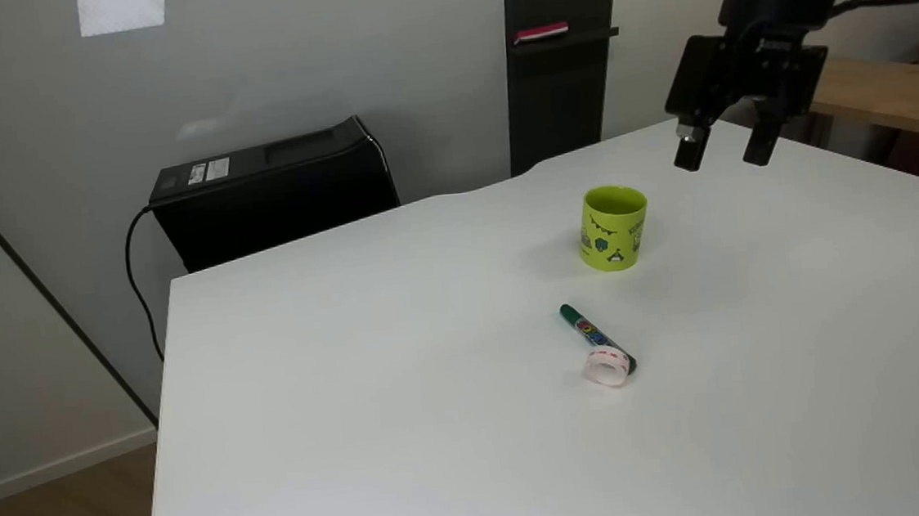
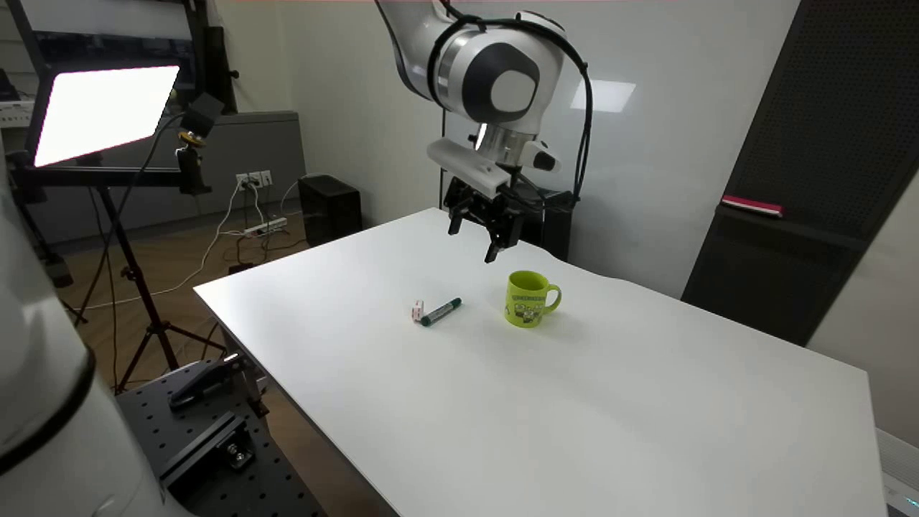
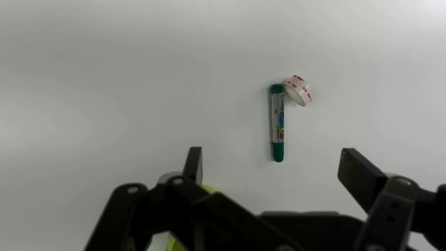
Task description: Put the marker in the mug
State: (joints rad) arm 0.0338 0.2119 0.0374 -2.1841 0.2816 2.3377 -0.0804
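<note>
The marker (image 1: 591,331) has a pale printed barrel and dark green ends. It lies flat on the white table in both exterior views (image 2: 441,312). In the wrist view the marker (image 3: 277,116) lies lengthwise, its lower cap between the lines of the fingers. The lime-green mug (image 1: 612,234) stands upright beside it, its handle showing in an exterior view (image 2: 526,303). In the wrist view the mug (image 3: 175,245) is mostly hidden behind the left finger. My gripper (image 1: 724,157) is open and empty, well above the table, as the wrist view also shows (image 3: 271,157).
A small whitish-pink tape roll (image 1: 606,367) rests against one end of the marker, also in the wrist view (image 3: 299,90). The white table (image 2: 574,409) has a wall and a black box (image 1: 274,190) behind it. A lamp on a tripod (image 2: 108,115) stands off the table.
</note>
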